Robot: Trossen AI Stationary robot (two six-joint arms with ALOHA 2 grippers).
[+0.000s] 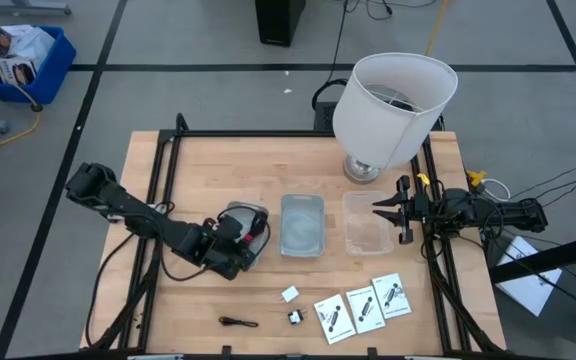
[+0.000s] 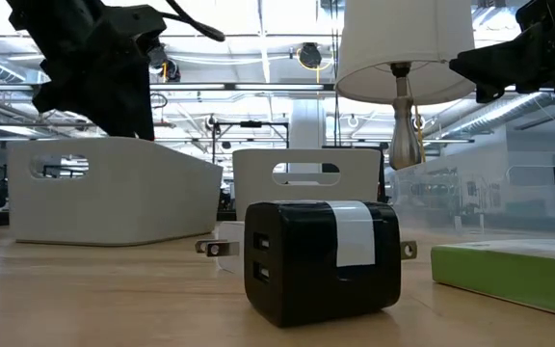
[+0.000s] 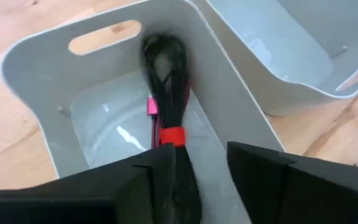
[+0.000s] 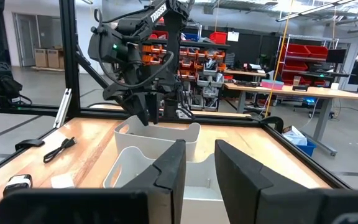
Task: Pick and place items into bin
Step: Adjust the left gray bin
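My left gripper (image 1: 251,226) hangs open over the leftmost white bin (image 3: 36,93). A black-and-red cable (image 3: 166,93) runs from between its fingers down into that bin, its far end blurred. On the near part of the table lie a dark coiled cable (image 1: 238,322), a tiny white block (image 1: 290,294), a tiny black block (image 1: 296,317) (image 2: 321,258) and three white cards (image 1: 365,308). My right gripper (image 1: 383,212) (image 4: 197,168) waits open at the right side, above the clear bin (image 1: 366,222). My left gripper points down into the leftmost bin. The cable's red-banded part (image 3: 173,135) lies along the inner side of one finger (image 3: 160,177). Whether that finger touches the cable, I cannot tell. The other finger stands apart from the cable.
A second white bin (image 1: 302,225) stands between the leftmost and the clear one. A big white lampshade (image 1: 393,100) on a metal foot leans over the table's far right. A black frame runs along the table's edges. A blue crate (image 1: 23,60) sits on the floor.
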